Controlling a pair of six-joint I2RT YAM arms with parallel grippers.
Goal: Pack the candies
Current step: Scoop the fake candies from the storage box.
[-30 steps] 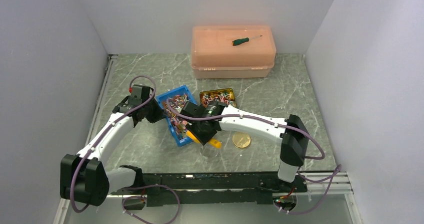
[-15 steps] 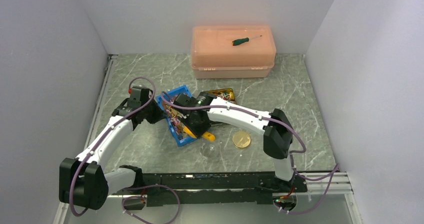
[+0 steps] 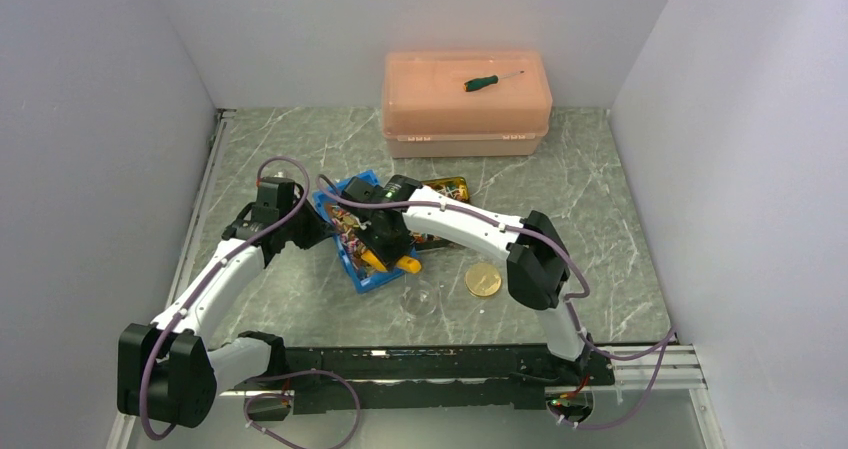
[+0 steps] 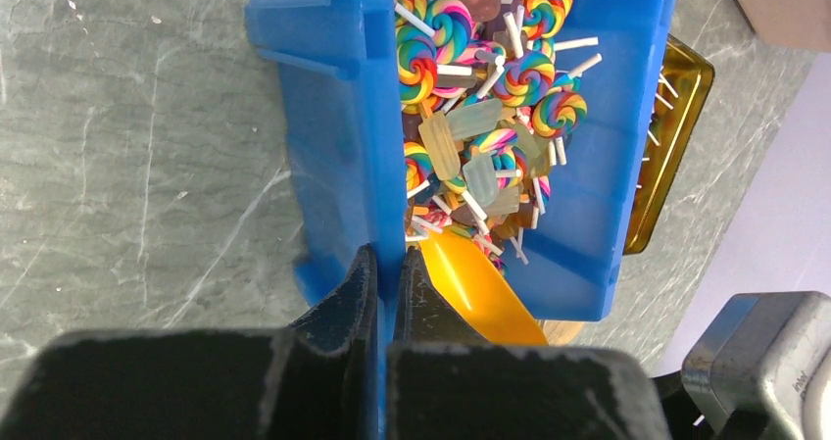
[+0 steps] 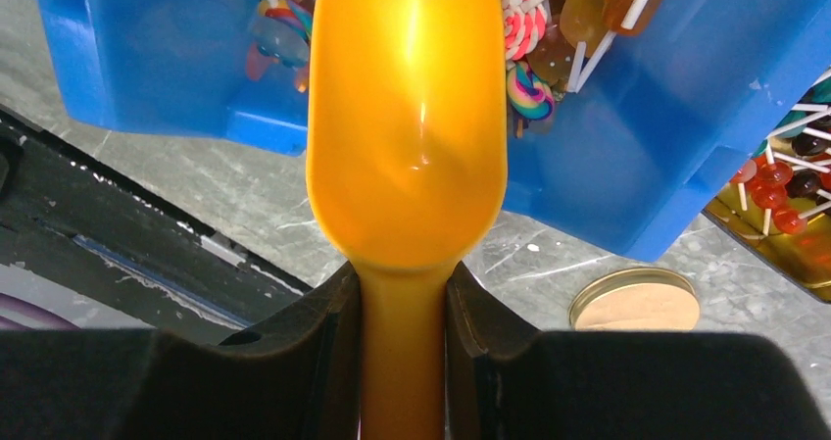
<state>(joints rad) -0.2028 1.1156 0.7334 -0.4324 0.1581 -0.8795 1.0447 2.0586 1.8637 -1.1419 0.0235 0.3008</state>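
Candies (image 4: 485, 87), swirl lollipops and pale sweets, heaped in blue bin (image 4: 333, 117) near table centre. Left gripper (image 4: 384, 283) clamped tight on bin wall. Right gripper (image 5: 404, 293) pinching handle of orange scoop (image 5: 407, 117), scoop tip inside bin among sweets. Amber tray (image 5: 784, 234) just beside bin at 2 o'clock, holding red and dark lollipops. Gold lid (image 5: 634, 301) at 4 o'clock.

Colourful candies (image 4: 529, 75) heaped in blue bin (image 4: 343, 117)
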